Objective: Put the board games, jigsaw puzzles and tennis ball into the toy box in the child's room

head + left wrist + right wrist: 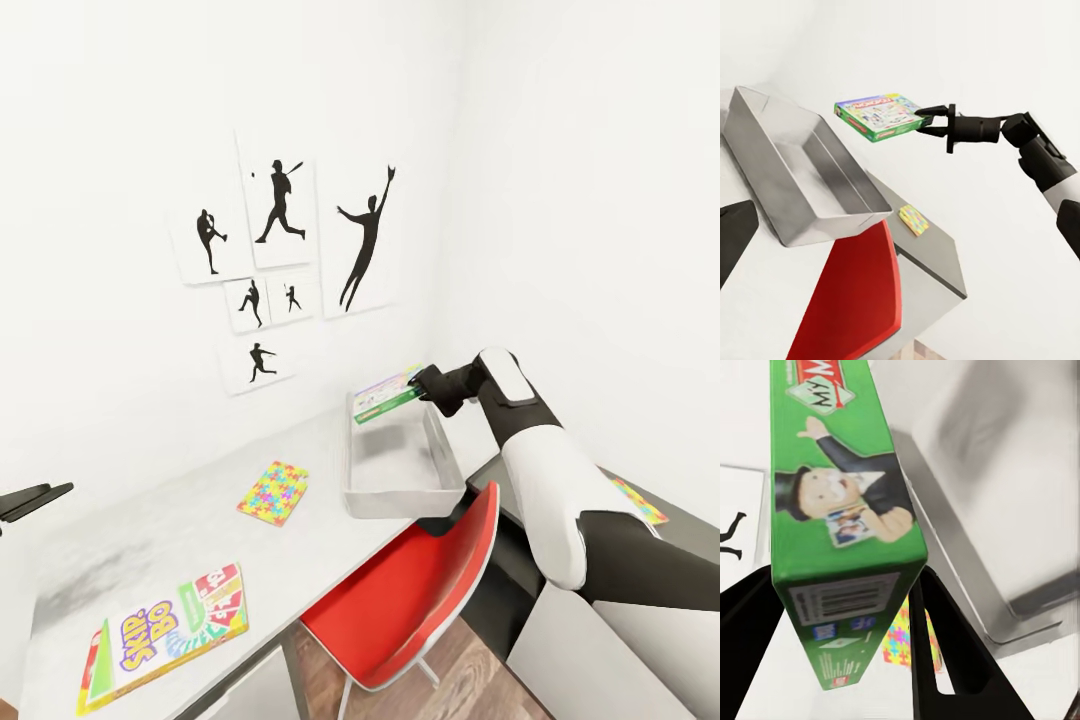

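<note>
White tabletop (150, 530), matte, faint grey smudges, set against plain white walls. Left gripper (35, 497): thin dark tips at picture edge, spread cannot tell. Flat glossy Skip-Bo box (165, 635) nearest, lying close to front edge. Farther on, jigsaw puzzle (273, 492), square, multicoloured, flat on open tabletop. Red moulded chair (420, 590) tucked under. Grey rectangular toy box (400, 465), smooth sloped walls. Right gripper (924, 120) fingers clamp green Monopoly box (877, 116) by short edge, held flat above toy box far rim.
</note>
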`<state>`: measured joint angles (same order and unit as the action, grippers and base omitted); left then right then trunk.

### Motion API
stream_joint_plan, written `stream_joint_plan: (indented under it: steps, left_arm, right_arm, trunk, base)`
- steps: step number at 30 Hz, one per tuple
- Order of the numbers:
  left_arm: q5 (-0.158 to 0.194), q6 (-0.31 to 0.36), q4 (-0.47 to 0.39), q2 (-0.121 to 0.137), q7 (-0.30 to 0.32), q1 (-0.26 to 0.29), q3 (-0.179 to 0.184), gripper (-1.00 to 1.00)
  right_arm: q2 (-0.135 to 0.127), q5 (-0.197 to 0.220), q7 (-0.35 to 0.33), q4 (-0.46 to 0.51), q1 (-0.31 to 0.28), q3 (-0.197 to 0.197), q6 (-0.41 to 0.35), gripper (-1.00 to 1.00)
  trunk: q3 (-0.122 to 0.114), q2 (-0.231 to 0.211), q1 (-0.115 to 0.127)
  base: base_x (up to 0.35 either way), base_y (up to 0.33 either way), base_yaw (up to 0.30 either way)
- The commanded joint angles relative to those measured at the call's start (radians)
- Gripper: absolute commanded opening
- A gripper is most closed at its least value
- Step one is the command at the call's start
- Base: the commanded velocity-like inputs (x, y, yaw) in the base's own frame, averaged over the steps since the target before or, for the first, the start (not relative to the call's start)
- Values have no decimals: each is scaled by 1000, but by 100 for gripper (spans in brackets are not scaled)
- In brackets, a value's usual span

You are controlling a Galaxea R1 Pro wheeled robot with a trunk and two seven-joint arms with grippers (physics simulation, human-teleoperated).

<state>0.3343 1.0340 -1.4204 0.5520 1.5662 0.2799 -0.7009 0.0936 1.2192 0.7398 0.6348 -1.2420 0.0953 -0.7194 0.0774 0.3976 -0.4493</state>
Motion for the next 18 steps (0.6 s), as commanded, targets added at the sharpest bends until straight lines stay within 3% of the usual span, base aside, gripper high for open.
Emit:
stream_joint_plan:
  steps: [1,7,12,18]
  left_arm:
    - [-1,11,0,0,5,1,0,100]
    - [-1,11,0,0,5,1,0,100]
    - [-1,11,0,0,5,1,0,100]
    - [-1,11,0,0,5,1,0,100]
  right_arm:
    - [1,9,10,-1,-1,5,0,-100]
    - [1,6,10,-16,-1,2,2,-100]
    - [0,4,11,-23,-1,-52,12,-100]
    - [0,3,10,-34,-1,-65,21,-100]
  trunk:
    - [2,2,-1]
    - [2,2,-1]
    - [2,2,-1]
    - [2,2,-1]
  base:
    - [4,4,0]
    - [1,1,0]
    - [0,0,0]
    - [0,0,0]
